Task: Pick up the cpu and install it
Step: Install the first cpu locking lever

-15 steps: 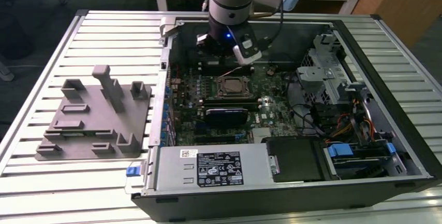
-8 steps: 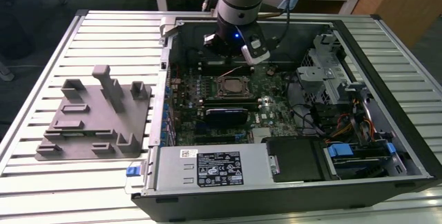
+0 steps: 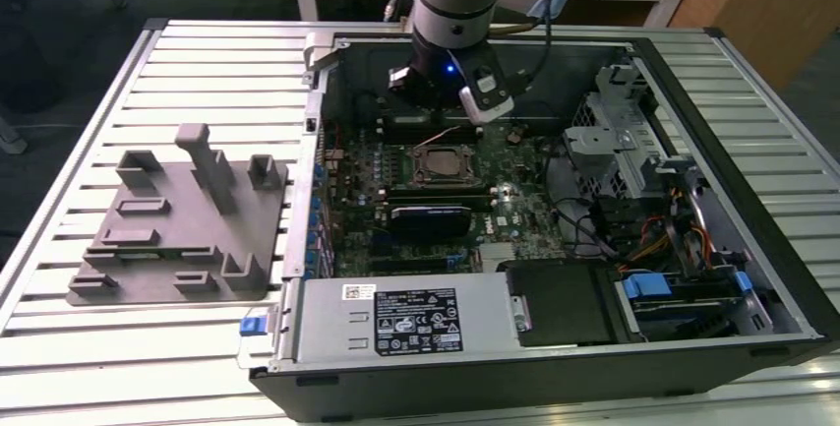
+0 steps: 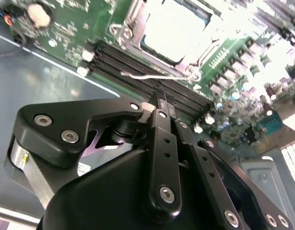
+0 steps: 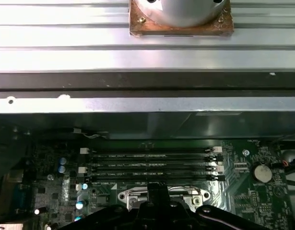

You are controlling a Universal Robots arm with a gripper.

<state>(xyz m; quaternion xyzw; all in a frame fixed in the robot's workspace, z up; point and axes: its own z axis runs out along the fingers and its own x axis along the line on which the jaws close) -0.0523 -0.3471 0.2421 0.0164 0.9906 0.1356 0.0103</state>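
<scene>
The cpu [image 4: 172,25] is a shiny silver-white square lying flat inside the black socket frame [image 3: 440,162] on the green motherboard; in the exterior view the cpu [image 3: 440,161] shows as a paler square in that frame. My gripper [image 4: 159,101] hangs just behind the socket, over the memory slots, with its black fingers [image 4: 162,139] shut together and nothing between them. In the exterior view the gripper [image 3: 444,117] is low inside the open case. A thin wire socket lever [image 4: 157,75] lies between the fingertips and the cpu.
The open computer case [image 3: 683,82] lies on a slatted metal table [image 3: 197,62]. A grey plastic tray [image 3: 184,224] with upright blocks sits at the exterior view's left. Memory slots [image 5: 152,165], a drive cage [image 3: 624,141], cables and a power supply [image 3: 400,318] surround the socket.
</scene>
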